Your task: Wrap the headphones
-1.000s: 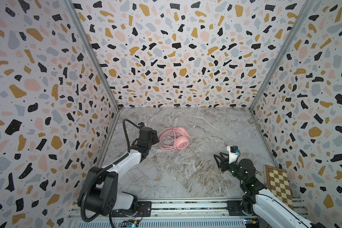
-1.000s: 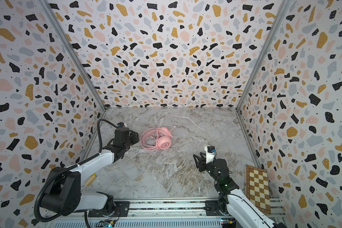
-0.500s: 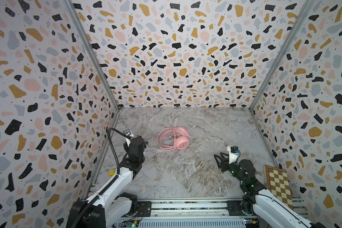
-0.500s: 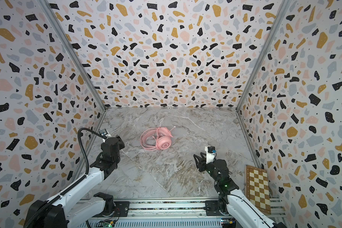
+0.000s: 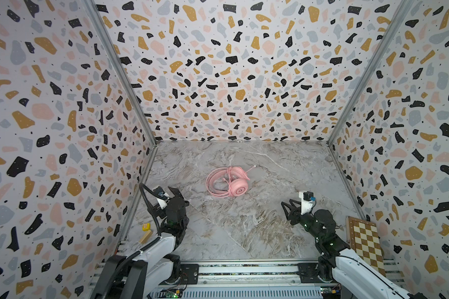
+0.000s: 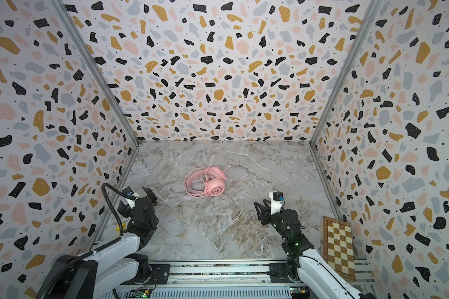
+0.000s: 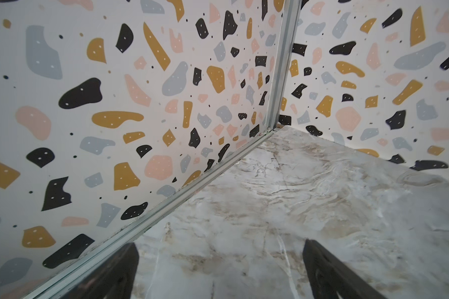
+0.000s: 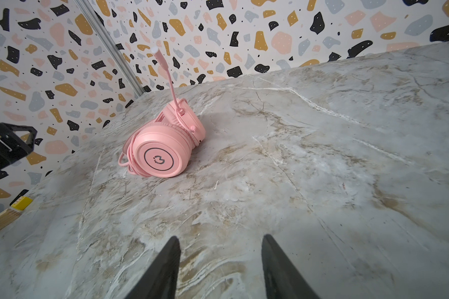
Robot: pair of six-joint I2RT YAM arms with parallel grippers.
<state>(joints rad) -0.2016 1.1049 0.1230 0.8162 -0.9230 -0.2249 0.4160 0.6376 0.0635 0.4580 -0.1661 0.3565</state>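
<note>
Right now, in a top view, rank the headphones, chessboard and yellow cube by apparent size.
1. chessboard: largest, though it lies nearer the camera, which inflates it.
2. headphones: clearly smaller in the picture.
3. yellow cube: by far the smallest.

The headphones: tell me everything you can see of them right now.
The headphones are pink, plastic-looking, lying on their side mid-table. Both round earcups sit close together; the nearer earcup shows a dark ringed logo. The thin headband lies looped toward the left wall. The cable is wound around the cups, and the boom mic sticks up. Only the marble-look table touches them.
</note>
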